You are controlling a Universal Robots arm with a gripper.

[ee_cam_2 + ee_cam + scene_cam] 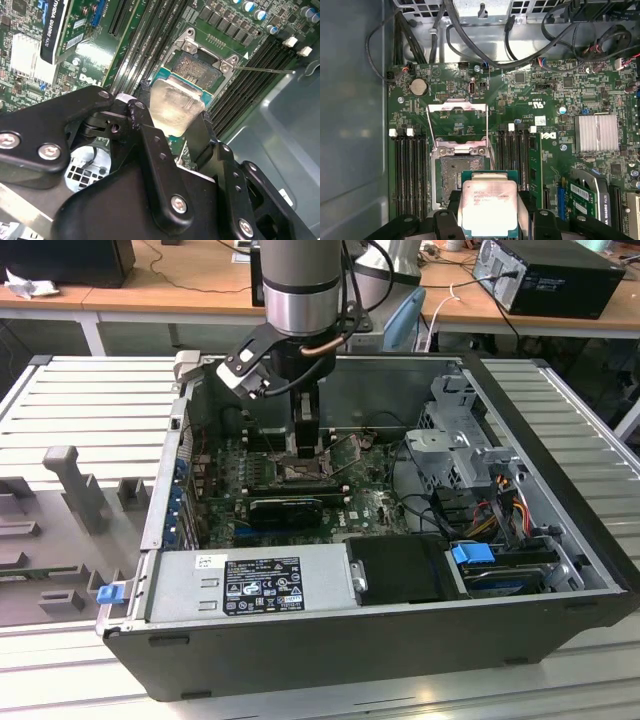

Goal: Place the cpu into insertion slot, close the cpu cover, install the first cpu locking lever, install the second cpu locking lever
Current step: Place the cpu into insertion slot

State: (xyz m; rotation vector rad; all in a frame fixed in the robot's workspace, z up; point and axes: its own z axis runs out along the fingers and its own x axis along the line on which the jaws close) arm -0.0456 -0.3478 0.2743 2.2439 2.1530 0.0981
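cpu (487,207) in gripper (492,217), at insertion slot (450,181) edge

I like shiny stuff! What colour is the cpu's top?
The cpu top is silver-grey, green-rimmed; best in the first wrist view.

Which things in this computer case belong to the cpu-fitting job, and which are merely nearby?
Job: small square silver-topped cpu, clamped in the black gripper; black-framed square insertion slot; thin silver metal cpu cover, open.
Nearby: long black expansion card; silver finned heatsink; round silver coin battery.
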